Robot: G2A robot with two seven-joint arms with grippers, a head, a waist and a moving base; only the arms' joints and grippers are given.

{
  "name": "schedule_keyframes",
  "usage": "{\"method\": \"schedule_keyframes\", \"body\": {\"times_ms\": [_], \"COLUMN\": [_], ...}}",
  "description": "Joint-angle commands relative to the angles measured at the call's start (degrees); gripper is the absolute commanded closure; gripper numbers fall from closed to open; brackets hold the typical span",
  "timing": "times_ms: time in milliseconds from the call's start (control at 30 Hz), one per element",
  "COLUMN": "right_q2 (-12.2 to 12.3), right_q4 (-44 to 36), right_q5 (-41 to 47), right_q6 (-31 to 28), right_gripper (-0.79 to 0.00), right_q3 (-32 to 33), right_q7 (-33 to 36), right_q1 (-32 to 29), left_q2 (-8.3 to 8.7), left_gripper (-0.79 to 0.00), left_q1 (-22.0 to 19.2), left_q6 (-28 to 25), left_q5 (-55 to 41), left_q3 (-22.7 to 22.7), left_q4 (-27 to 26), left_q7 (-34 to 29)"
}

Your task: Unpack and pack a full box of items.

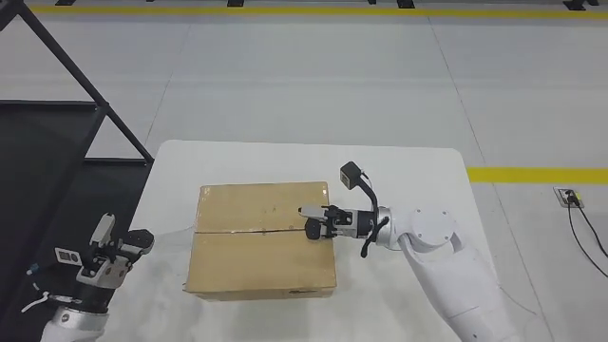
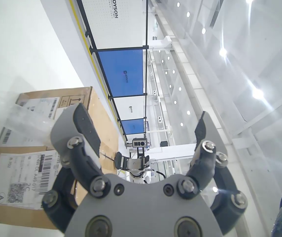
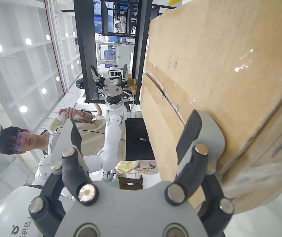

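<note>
Right end effector (image 1: pixel 313 223): spread wide, one side against the top of the box (image 1: pixel 258 256) at its 3 o'clock edge, by the taped seam (image 1: pixel 249 231). Box: shut, mid-bench (image 1: pixel 408 166). Left end effector (image 1: pixel 111 242): spread, well apart at the box's 9 o'clock. Step, as judged: opening. Next move calls for parting the seam and lifting a flap.
</note>
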Motion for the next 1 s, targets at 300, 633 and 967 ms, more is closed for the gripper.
{"method": "schedule_keyframes", "body": {"times_ms": [300,633,967], "right_q2": [0.0,0.0,0.0], "right_q4": [0.0,0.0,0.0], "right_q5": [0.0,0.0,0.0], "right_q6": [0.0,0.0,0.0], "right_gripper": [-0.785,-0.785,-0.785], "right_q3": [0.0,0.0,0.0], "right_q7": [0.01,0.01,0.01], "right_q1": [0.0,0.0,0.0], "left_q2": [-0.14,-0.48,-1.48], "left_gripper": [-0.785,-0.785,-0.785], "left_q1": [1.13,0.11,-11.29], "left_q6": [3.01,7.54,9.74], "left_q5": [4.22,-2.56,-5.27], "left_q3": [2.21,4.29,10.97], "left_q4": [2.86,9.42,18.75], "left_q7": [-0.76,-5.42,0.16]}}
